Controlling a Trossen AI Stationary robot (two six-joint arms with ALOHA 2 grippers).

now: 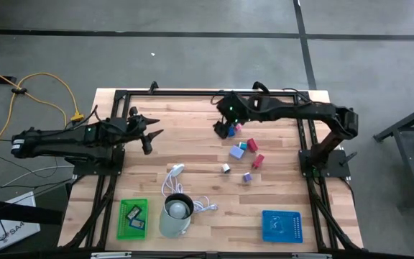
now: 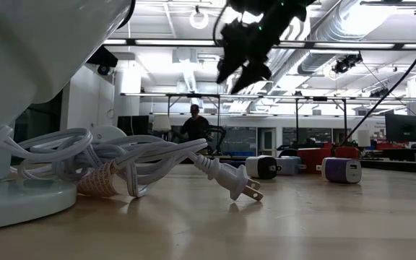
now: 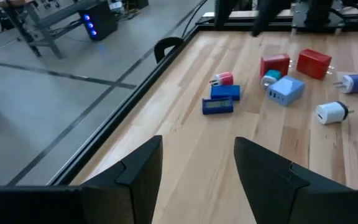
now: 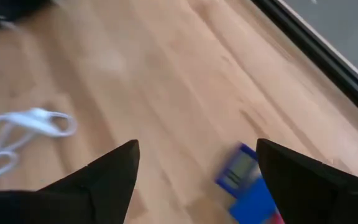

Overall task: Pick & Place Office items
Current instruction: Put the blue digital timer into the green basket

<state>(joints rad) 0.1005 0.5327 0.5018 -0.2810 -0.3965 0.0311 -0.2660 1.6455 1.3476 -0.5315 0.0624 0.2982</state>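
Nearest you in the low view stands the pale desk lamp, with the white coiled cable (image 2: 114,162) and its plug beside it. Along the same table edge, seen from above, you find a green tray (image 1: 133,219) and a blue tray (image 1: 281,226).

Past these, mid-table, lie the office items (image 1: 244,155), scattered loose: a white piece, a purple piece, red blocks and a light blue block. None touches a tray.

At the far side of the group, a flat blue piece (image 4: 246,180) lies under the right gripper (image 1: 223,129), which hangs above the table with its jaws spread wide and nothing between them. The step in hand appears to be the approach for a pick.

The next move likely calls for lowering the fingers astride the blue piece, then closing.

The left gripper (image 1: 152,134) waits released and empty, well apart.
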